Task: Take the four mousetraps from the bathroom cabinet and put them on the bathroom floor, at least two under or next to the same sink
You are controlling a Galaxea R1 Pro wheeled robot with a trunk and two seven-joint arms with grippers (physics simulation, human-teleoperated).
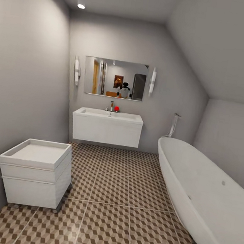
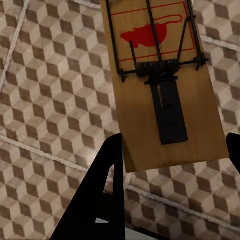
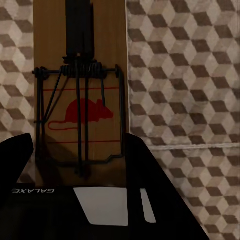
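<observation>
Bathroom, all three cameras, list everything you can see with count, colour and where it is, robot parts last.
sink: one, white, wall-hung on the far wall, tap on top
mirror: one, above the sink
bathtub: one, white, along the right wall
drawer unit: one, white, on the floor at left
bathroom floor: brown, beige and white cube-pattern tiles
mousetraps: two, brown wood with a red mouse print, one between the left gripper's fingers, one between the right's
left gripper: black
right gripper: black
</observation>
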